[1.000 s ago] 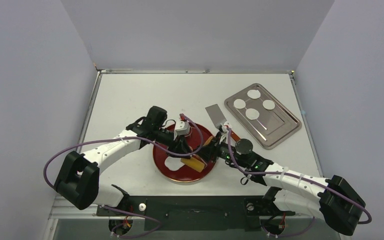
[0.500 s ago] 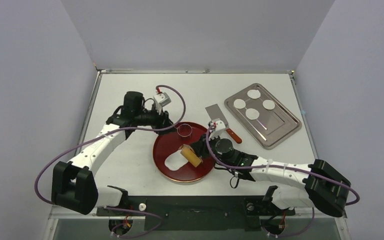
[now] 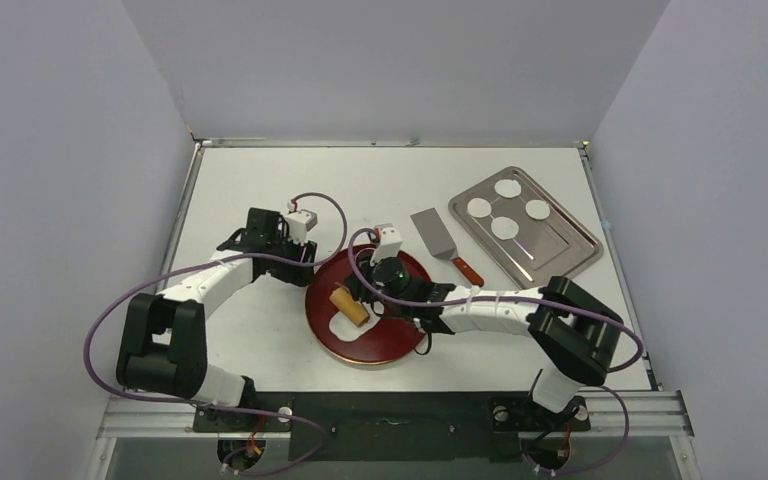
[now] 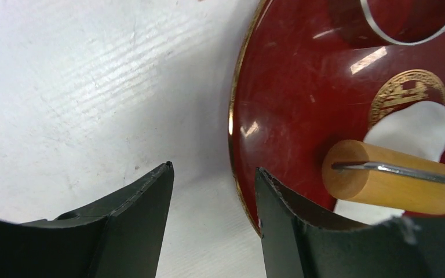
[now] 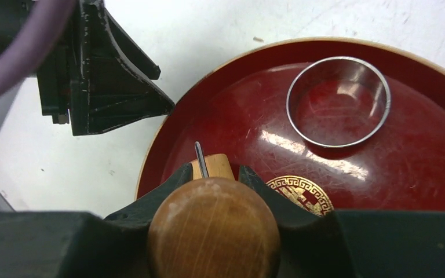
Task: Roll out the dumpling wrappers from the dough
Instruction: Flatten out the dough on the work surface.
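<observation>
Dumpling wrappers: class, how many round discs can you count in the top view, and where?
4, all on the metal tray: farthest wrapper, left wrapper, right wrapper, nearest wrapper. The right arm hides none.

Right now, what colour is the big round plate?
The plate is dark red, gold-edged; clearest from right wrist.

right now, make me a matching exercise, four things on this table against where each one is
1 dumpling wrappers
2 ring cutter
3 rolling pin
4 spatula

a gripped in the right hand
b on the steel tray
c flat on the bare table
d loose on the red plate

Pairs: 1-b, 2-d, 3-a, 4-c
</observation>
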You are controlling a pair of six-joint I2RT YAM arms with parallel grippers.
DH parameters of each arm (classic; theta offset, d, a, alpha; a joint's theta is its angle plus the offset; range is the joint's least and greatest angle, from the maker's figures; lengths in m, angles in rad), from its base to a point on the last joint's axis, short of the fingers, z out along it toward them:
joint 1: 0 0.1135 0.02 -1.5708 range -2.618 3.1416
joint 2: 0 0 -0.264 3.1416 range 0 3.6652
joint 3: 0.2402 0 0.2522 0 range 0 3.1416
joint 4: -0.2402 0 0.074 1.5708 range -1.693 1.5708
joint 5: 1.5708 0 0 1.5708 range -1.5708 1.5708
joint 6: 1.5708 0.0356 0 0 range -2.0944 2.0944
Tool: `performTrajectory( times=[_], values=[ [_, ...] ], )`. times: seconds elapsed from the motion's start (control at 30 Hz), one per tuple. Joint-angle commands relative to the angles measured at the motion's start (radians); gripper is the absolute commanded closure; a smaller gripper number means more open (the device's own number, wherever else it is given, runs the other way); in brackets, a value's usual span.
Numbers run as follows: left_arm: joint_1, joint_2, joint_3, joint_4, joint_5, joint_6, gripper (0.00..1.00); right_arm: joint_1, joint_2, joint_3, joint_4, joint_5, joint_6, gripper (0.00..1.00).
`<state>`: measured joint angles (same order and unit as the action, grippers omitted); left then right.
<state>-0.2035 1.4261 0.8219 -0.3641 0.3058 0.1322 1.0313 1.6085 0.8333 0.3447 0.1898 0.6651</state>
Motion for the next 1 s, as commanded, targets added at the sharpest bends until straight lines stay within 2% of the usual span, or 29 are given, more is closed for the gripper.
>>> performTrajectory(
  times=[0.0, 0.37, 0.47, 0.6, 0.73, 0.97],
  values=[
    [-0.013, 0.065, 0.001, 0.088, -0.071, -0.029, 0.48, 0.022, 0.058, 0.127, -0.071, -0.021, 0.02, 1.0],
    [-0.05, 0.214, 0.017, 0.137, -0.133, -0.065, 0.44, 0.025, 0.121, 0.233, -0.351, 0.093, 0.018, 1.0],
    [-0.05, 0.23, 0.021, 0.133, -0.132, -0.07, 0.53, 0.029, 0.124, 0.275, -0.395, 0.077, 0.038, 1.0],
    [-0.048, 0.232, 0.018, 0.135, -0.122, -0.076, 0.68, 0.03, 0.083, 0.29, -0.361, -0.011, 0.081, 1.0],
    [-0.048, 0.232, 0.01, 0.143, -0.11, -0.088, 0.8, 0.03, 0.037, 0.269, -0.313, -0.048, 0.109, 1.0],
    [-0.048, 0.223, 0.004, 0.15, -0.097, -0.098, 1.0, 0.033, 0.071, 0.258, -0.291, 0.026, 0.091, 1.0]
  ],
)
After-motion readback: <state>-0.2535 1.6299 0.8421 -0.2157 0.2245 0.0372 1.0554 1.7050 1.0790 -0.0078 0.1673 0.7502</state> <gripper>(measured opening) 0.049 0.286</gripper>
